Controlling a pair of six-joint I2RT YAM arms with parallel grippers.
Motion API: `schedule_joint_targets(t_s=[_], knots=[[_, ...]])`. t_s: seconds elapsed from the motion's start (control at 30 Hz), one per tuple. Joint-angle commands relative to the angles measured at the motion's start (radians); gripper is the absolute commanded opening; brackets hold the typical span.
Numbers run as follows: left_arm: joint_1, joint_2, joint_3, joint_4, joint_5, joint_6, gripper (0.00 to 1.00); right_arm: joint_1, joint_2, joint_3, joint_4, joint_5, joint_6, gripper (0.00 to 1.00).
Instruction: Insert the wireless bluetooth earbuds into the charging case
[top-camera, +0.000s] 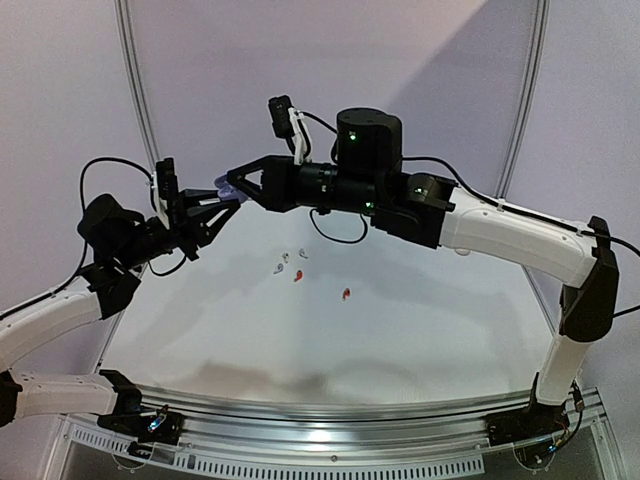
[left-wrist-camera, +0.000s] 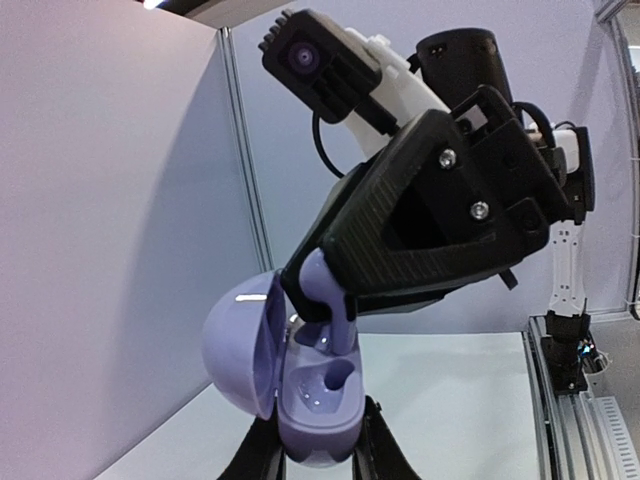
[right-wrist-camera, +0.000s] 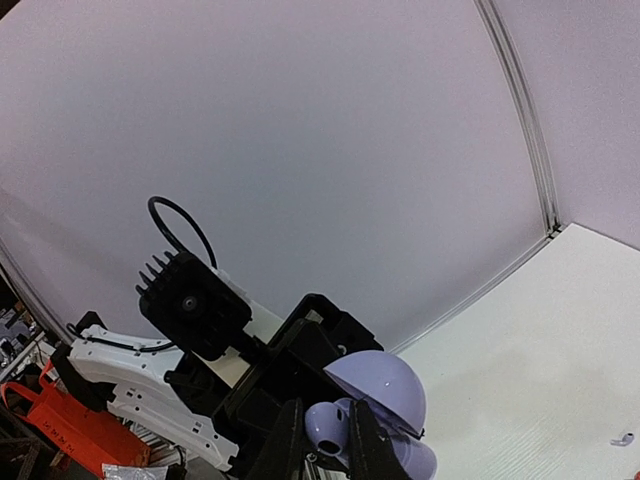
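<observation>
Lilac earbud (left-wrist-camera: 325, 295) poised at the open charging case (left-wrist-camera: 318, 405), both held above the table (top-camera: 420, 330).
The right gripper (right-wrist-camera: 328, 448) is clamped on the earbud, whose long axis is near upright in the left wrist view, lower end at a well. The left gripper (left-wrist-camera: 318, 455) is clamped on the case's base, with the lid swung left. Two white earbuds (top-camera: 283, 264) and two red earbuds (top-camera: 298, 276) lie on the white table; pale wall panels (top-camera: 400, 60) stand behind.

- I find the right gripper (top-camera: 230, 188), clamped on a lilac earbud (left-wrist-camera: 325, 290), blocking the open charging case (left-wrist-camera: 318, 400) from above.
- The left gripper (left-wrist-camera: 318, 455) closes off its underside.
- Red earbuds (top-camera: 345, 293) and white earbuds (top-camera: 281, 266) obstruct mid-table; the near tabletop (top-camera: 400, 350) is passable.
</observation>
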Motion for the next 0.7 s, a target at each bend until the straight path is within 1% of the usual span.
schedule_joint_targets(t_s=[0.0,0.2,0.37,0.5,0.67], knots=[[-0.015,-0.021,-0.029,0.068,-0.001,0.049,0.00,-0.002,0.000,-0.041,-0.067,0.013,0.005,0.03],[-0.014,-0.027,-0.036,0.075,0.017,0.045,0.00,-0.003,-0.010,-0.046,-0.113,0.069,-0.025,0.05],[-0.014,-0.034,-0.039,0.083,0.019,0.039,0.00,-0.004,-0.012,-0.065,-0.090,0.068,-0.020,0.07],[-0.014,-0.043,-0.065,0.083,0.030,0.094,0.00,-0.022,-0.052,-0.129,0.006,0.036,0.017,0.06],[-0.014,-0.045,-0.102,0.105,0.009,0.188,0.00,-0.022,-0.066,-0.127,0.020,-0.038,-0.002,0.06]])
